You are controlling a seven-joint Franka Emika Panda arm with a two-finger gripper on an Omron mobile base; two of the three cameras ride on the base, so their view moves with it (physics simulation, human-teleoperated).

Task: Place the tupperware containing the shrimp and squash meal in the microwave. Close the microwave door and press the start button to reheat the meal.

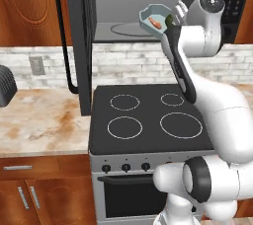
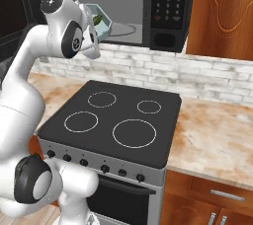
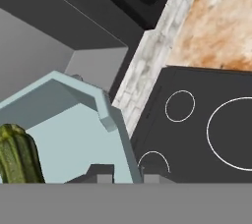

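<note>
The tupperware point(image 1: 154, 17) hangs in the air at the mouth of the microwave point(image 1: 148, 2), tilted, just above the front edge of the grey floor and in front of the round turntable point(image 1: 129, 29). In it lie the orange shrimp point(image 1: 155, 22) and, nearer my wrist, the dark green squash point(image 1: 170, 20). My pincer point(image 3: 123, 176) is clamped on the tray's rim: in the hand view one finger sits inside the wall and the other outside it, with the squash at the lower left of that view. From the right base view the tray point(image 2: 99, 19) shows just beside my white wrist, with the keypad panel point(image 2: 165, 2) well to its right. The microwave door point(image 1: 81, 36) stands swung wide open to the left, its long black bar handle point(image 1: 63, 41) facing the room. Below lies the black stove point(image 1: 148, 115) with four ring burners, flanked by a mottled orange tabletop point(image 1: 39, 120) and a pale brick backsplash point(image 1: 128, 63)
</note>
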